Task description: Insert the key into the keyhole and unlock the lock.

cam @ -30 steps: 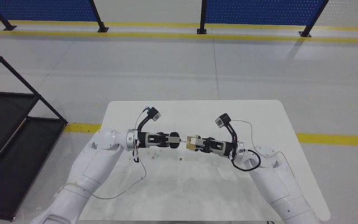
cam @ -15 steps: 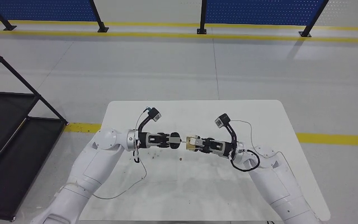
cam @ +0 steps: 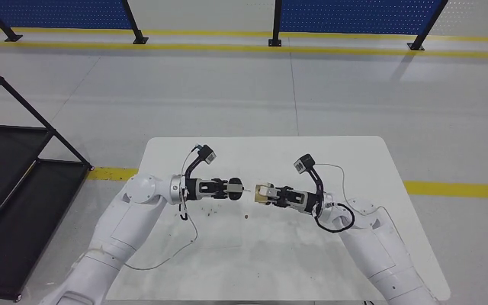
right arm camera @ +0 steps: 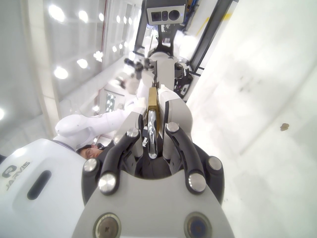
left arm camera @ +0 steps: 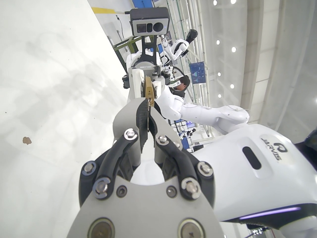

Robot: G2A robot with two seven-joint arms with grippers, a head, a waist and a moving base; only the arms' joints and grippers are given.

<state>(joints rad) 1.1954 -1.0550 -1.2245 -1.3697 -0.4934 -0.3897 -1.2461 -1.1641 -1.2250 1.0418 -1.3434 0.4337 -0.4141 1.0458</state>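
Note:
My left gripper (cam: pixel 238 185) hovers over the middle of the white table (cam: pixel 267 259), shut on a thin metal key (left arm camera: pixel 148 107) that sticks out between its black pads (left arm camera: pixel 142 115). Facing it, my right gripper (cam: pixel 268 196) is shut on a brass padlock (cam: pixel 261 194). The padlock's bottom face (left arm camera: pixel 149 90) points toward the key, with a short gap between them. In the right wrist view the brass padlock (right arm camera: pixel 152 95) sits between the fingers with its silver shackle (right arm camera: pixel 151 137) turned back toward the wrist. The keyhole itself is too small to make out.
A small brown speck (cam: pixel 245 216) lies on the table just in front of the grippers. A black metal rack (cam: pixel 30 191) stands on the floor off the table's left side. Bare tabletop stretches all around both arms.
My left gripper has drawn back to the left with the key, away from the padlock, opening a gap where the tip was at the lock before. The right arm has kept still.

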